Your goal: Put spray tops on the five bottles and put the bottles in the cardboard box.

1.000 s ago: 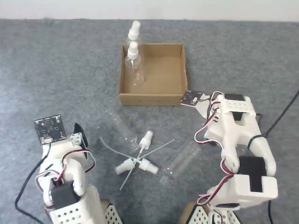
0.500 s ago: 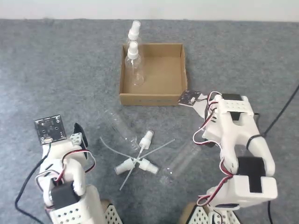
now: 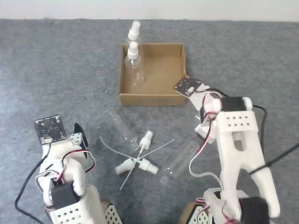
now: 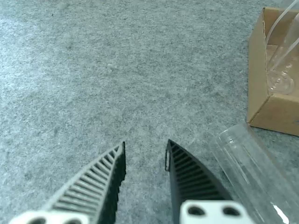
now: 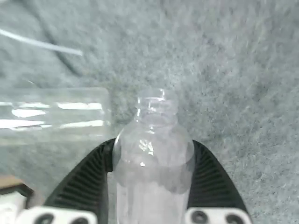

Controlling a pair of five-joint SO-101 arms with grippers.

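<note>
My right gripper (image 5: 153, 147) is shut on a clear bottle (image 5: 154, 172) with a bare, open neck, held above the carpet. In the high view the right arm (image 3: 236, 135) stands right of the cardboard box (image 3: 175, 60) and hides that bottle. One topped bottle (image 3: 134, 65) stands inside the box, another (image 3: 134, 29) just behind it. Two bare bottles lie on the carpet (image 3: 119, 123) (image 3: 182, 161). Three spray tops (image 3: 146, 139) (image 3: 125, 165) (image 3: 148, 165) lie between them. My left gripper (image 4: 145, 148) is open and low over the carpet, beside a lying bottle (image 4: 252, 168).
Grey carpet covers the whole table. The spray tops' thin dip tubes (image 3: 159, 147) cross each other in the middle. The box corner (image 4: 261, 93) lies ahead of the left gripper. A second lying bottle (image 5: 51, 114) is close beneath the held one.
The right arm has risen and stretched forward toward the box's right front corner. The left arm and the things on the carpet have not moved.
</note>
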